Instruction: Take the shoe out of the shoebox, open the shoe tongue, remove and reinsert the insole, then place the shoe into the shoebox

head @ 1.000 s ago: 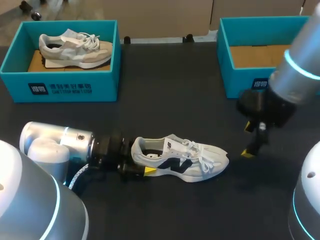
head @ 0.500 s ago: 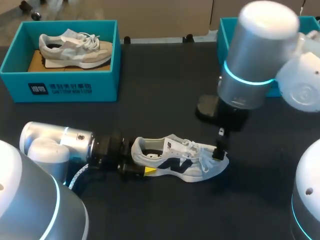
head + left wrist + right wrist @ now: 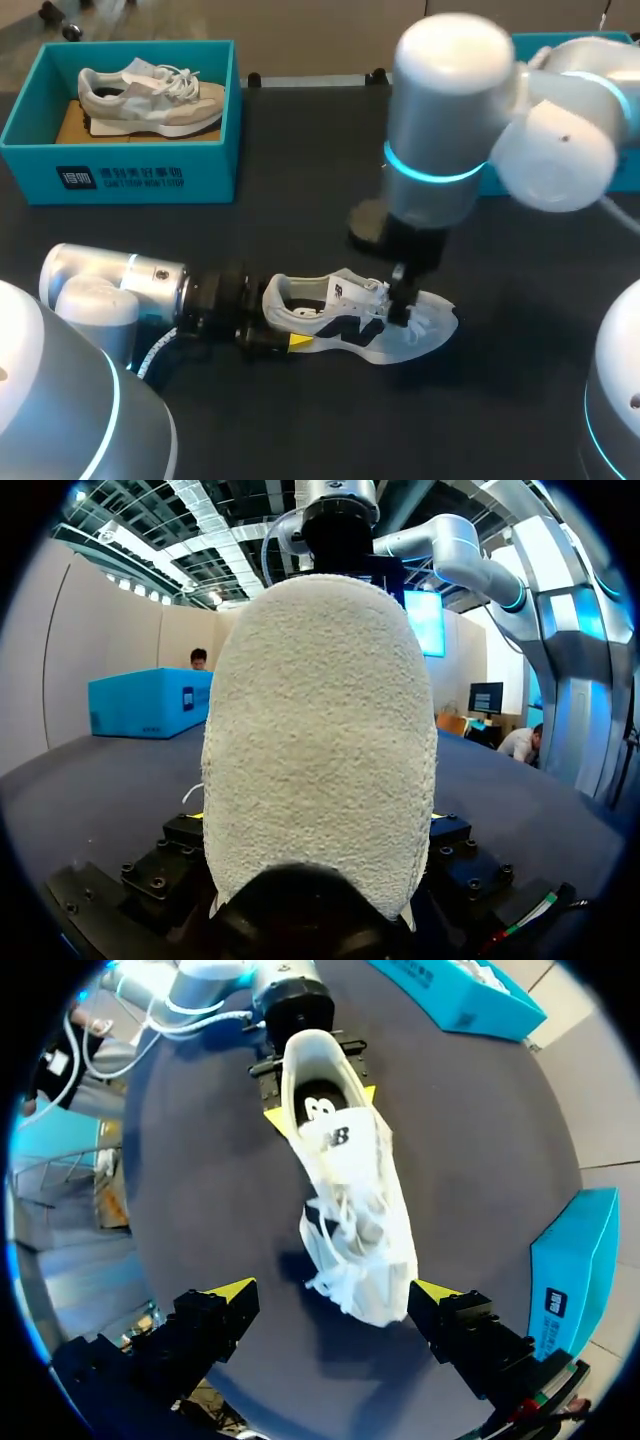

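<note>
Head: white shoe [image 3: 350,318] on counter [image 3: 300,200], my left gripper [image 3: 283,325] clamped on its heel; box [image 3: 120,160] at back left holds grey shoe [image 3: 150,92] | Left wrist: heel fills my view | Right wrist: right gripper [image 3: 335,1290] spread apart over toe.

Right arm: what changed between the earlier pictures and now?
The right arm swung in from the right; the right gripper now hangs open over the toe of the white lace-up sneaker. Nothing grasped or released. The left gripper stays shut on its heel; the grey sneaker in the teal shoebox did not move.
</note>
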`<move>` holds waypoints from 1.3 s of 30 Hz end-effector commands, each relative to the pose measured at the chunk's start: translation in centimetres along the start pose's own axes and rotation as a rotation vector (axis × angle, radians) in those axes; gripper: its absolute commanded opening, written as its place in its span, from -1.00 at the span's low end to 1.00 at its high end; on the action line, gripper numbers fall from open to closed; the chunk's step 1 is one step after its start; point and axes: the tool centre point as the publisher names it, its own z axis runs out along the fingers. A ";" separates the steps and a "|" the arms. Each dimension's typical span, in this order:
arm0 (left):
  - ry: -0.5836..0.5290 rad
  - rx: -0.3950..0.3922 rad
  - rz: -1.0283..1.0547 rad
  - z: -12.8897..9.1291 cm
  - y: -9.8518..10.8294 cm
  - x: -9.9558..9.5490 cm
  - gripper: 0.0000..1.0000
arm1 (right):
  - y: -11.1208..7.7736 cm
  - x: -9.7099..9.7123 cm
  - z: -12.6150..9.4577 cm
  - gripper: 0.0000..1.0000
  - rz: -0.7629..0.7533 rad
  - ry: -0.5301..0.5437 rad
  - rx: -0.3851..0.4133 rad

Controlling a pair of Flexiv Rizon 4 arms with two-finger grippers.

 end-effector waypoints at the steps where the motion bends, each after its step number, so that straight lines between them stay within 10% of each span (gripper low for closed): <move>1: 0.000 -0.001 0.000 0.1 0.7 -0.1 -1.00 | 5.1 0.6 2.4 1.00 0.031 -0.004 0.283; 13: 0.000 -0.001 0.000 0.1 0.7 -0.1 -1.00 | 2.4 1.8 -0.6 1.00 0.175 -0.027 0.267; 20: 0.000 -0.001 0.000 0.1 0.7 -0.1 -1.00 | 0.0 2.4 -2.7 1.00 0.505 -0.009 0.164; 26: 0.000 -0.001 0.000 0.1 0.7 -0.1 -1.00 | 1.1 2.8 -0.7 1.00 0.604 -0.084 0.003; 39: 0.000 -0.001 0.000 0.1 0.7 -0.1 -1.00 | 2.2 2.7 -1.3 1.00 0.719 -0.083 0.037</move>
